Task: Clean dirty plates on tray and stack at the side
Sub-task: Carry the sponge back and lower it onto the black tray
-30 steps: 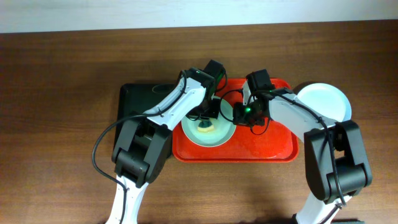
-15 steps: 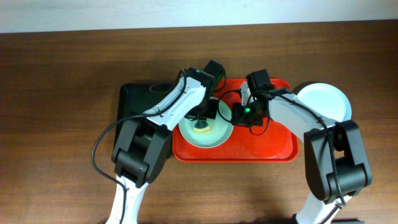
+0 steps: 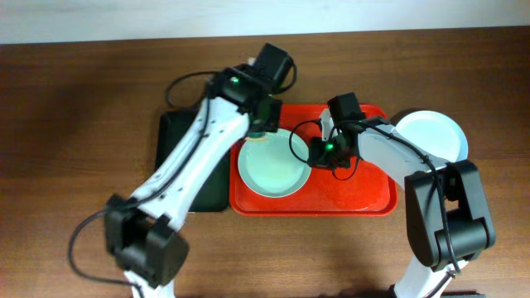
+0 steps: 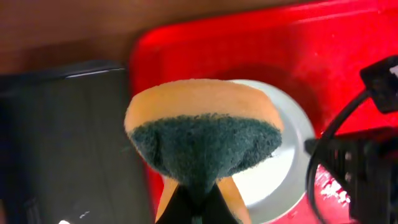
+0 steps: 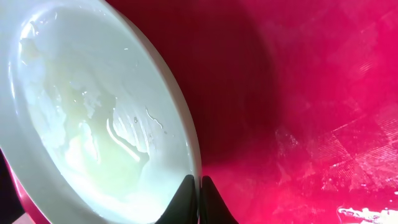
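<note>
Station: dark wood tabletop (image 3: 83, 99), two arms at work.

Tray (image 3: 356, 194): red, rounded corners, raised rim, lying at the centre of the tabletop. A narrower black tray (image 3: 178, 157) lies against its left side.

Plate in tray (image 3: 275, 172): pale mint, round and shallow, sitting in the tray's left half with its left edge at the tray's left rim. In the right wrist view its basin (image 5: 87, 112) carries a wet film with a faint yellowish tint. No solid residue can be made out.

Right claw (image 5: 196, 194): closed on the right rim of this plate, one finger inside the lip and one outside. From overhead it (image 3: 317, 149) sits at the plate's right edge, over the tray floor, which shows wet streaks.

Left claw (image 4: 198, 202): closed on a sponge (image 4: 202, 134), which has a yellow-orange body and a dark green scouring face and is pinched at its lower end. From overhead the claw (image 3: 265, 124) hangs over the plate's upper-left edge, near the tray's back left corner. The sponge is raised clear of the plate, not touching it.

Side plate (image 3: 431, 136): white, resting on the tabletop just beside the tray's right edge. A second rim seems to show beneath it at upper left, but this cannot be confirmed.
</note>
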Robot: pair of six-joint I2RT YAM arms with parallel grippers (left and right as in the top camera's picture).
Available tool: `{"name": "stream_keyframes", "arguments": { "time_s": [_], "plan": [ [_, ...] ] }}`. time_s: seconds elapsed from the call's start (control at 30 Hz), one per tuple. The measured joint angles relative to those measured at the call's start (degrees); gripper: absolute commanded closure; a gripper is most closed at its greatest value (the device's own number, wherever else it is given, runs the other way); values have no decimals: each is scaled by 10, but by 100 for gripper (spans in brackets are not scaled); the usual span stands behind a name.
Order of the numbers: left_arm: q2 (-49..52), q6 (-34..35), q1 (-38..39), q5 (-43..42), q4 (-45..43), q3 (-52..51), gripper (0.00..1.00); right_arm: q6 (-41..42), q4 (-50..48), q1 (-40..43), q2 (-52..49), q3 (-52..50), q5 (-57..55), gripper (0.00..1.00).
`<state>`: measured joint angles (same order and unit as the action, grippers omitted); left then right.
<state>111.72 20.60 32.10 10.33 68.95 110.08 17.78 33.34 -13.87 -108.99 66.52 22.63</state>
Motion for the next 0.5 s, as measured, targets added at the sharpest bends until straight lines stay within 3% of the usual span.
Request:
{"name": "stream_keyframes", "arguments": {
  "time_s": [0.27,0.5],
  "plan": [
    [-26,0,-97,37,135,-1,100,-1,0,0,0,0,-1,96],
    [-26,0,-151,25,124,-68,100,-2,0,0,0,0,-3,96]
  ]
}}
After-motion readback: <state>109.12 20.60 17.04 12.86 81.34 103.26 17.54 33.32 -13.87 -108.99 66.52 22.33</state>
